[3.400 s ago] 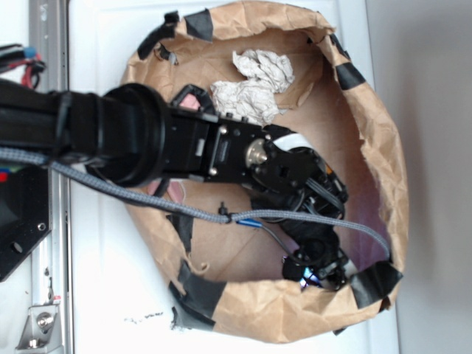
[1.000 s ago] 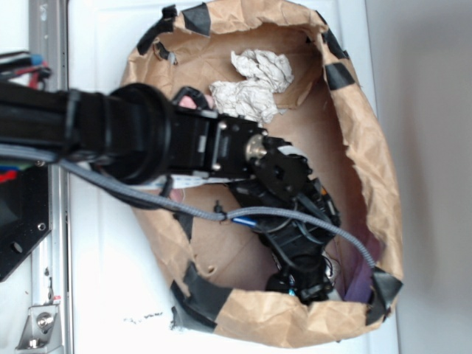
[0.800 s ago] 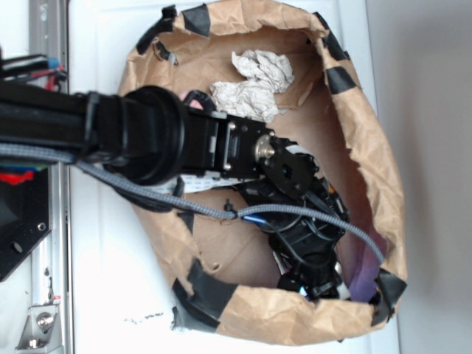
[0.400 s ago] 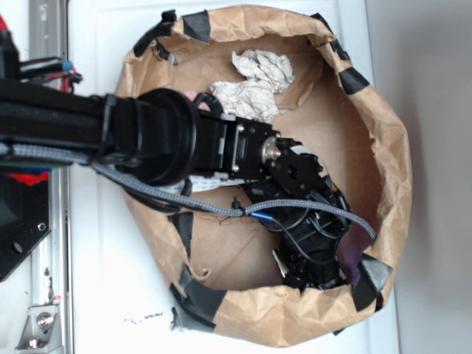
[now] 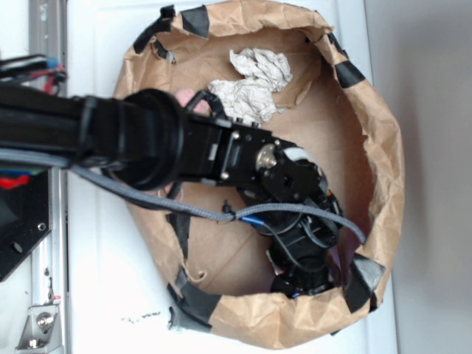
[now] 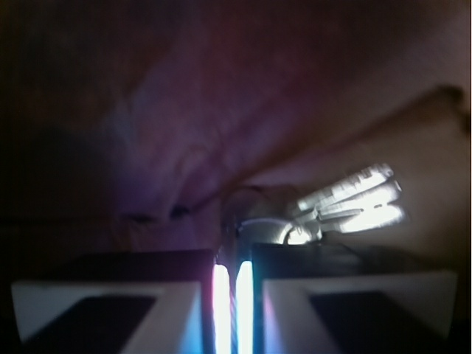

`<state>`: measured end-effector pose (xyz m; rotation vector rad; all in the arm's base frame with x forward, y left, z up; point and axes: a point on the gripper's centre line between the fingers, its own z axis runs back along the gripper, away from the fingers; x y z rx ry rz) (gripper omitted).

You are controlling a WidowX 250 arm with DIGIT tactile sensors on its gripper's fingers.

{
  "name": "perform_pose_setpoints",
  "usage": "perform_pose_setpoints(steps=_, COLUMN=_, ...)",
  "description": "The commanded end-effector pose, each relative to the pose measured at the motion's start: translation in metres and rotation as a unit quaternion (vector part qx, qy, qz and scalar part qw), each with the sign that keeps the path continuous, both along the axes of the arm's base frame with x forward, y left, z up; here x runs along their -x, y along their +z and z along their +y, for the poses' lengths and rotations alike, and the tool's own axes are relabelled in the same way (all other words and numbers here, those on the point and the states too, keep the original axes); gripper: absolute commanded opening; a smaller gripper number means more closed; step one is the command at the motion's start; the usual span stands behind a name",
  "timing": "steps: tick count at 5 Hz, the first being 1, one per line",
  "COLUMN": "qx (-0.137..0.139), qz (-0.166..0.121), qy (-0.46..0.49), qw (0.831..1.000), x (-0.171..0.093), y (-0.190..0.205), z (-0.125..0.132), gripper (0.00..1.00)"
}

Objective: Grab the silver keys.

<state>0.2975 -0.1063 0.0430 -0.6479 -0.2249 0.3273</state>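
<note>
In the wrist view the silver keys [image 6: 354,205] fan out bright just past the fingertips, to the right, and their ring [image 6: 254,221] curves in at the tips. My gripper [image 6: 233,269] is shut, with only a thin slit between its two fingers, and it seems to pinch that ring. From the exterior view the gripper [image 5: 301,284] is deep at the bottom of the brown paper bag [image 5: 383,169], near its lower rim. The black arm hides the keys there.
Crumpled white paper [image 5: 254,85] lies at the top of the bag. The bag's brown paper, lit pink-purple, fills the space behind the keys. The bag's taped walls stand close around the gripper. A grey cable [image 5: 295,212] loops over the wrist.
The arm stayed near the bag's lower rim, then shifted slightly left. The bag's right wall and lower rim changed shape as it moved.
</note>
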Motion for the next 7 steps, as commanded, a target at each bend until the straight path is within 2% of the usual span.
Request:
perform_pose_setpoints(steps=1, qx=-0.007, qz=0.026, qy=0.083, qw=0.996, x=0.023, y=0.107, z=0.07, gripper=0.0)
perform_pose_setpoints(steps=2, qx=0.014, qz=0.01, qy=0.206, qw=0.978, x=0.046, y=0.147, z=0.096, gripper=0.0)
perform_pose_setpoints(steps=3, qx=-0.03, qz=0.018, qy=0.185, qw=0.982, x=0.047, y=0.144, z=0.087, gripper=0.0)
perform_pose_setpoints(steps=4, qx=-0.084, qz=0.024, qy=0.178, qw=0.98, x=0.033, y=0.133, z=0.083, gripper=0.0)
perform_pose_setpoints(steps=6, qx=-0.119, qz=0.016, qy=0.153, qw=0.981, x=0.027, y=0.121, z=0.082, gripper=0.0)
perform_pose_setpoints(steps=7, qx=-0.12, qz=0.009, qy=0.154, qw=0.981, x=0.028, y=0.118, z=0.08, gripper=0.0)
